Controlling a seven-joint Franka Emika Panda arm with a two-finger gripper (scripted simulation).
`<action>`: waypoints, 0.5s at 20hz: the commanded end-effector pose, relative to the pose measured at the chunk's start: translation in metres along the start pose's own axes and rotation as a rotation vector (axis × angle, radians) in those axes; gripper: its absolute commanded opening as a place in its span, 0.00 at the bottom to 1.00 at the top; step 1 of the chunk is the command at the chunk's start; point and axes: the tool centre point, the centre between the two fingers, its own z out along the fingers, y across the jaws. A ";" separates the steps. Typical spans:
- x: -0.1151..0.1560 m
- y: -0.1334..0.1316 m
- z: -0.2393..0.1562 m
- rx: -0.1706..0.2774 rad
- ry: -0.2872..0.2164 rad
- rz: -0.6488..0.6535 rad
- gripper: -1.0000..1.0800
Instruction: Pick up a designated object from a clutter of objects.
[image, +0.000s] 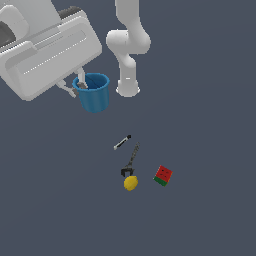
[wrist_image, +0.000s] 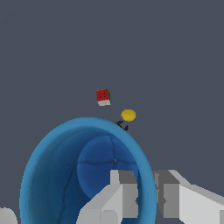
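Small bright blue plastic cup (image: 94, 93), round with slightly tapered walls, hangs upright in my claw (image: 79, 85), near the white arm base (image: 128, 88) in the exterior view. Claw is clamped on the cup rim: one finger (wrist_image: 117, 192) inside the cup, the other (wrist_image: 171, 194) outside against the wall. Whether the cup is clear of the dark grey tabletop (image: 210, 125) I can't tell for sure. Rest of the clutter sits well apart from the cup: thin black-and-white marker (image: 122, 142), dark wrench-like tool (image: 131, 161) with its head touching the yellow lemon (image: 130, 183), red-and-green puzzle cube (image: 163, 175) near the lemon, toward the exterior view's right.
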 end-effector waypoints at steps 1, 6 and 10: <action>0.007 0.001 -0.009 -0.001 0.002 -0.001 0.00; 0.013 0.002 -0.018 -0.001 0.003 -0.001 0.00; 0.015 0.003 -0.020 -0.001 0.003 -0.001 0.00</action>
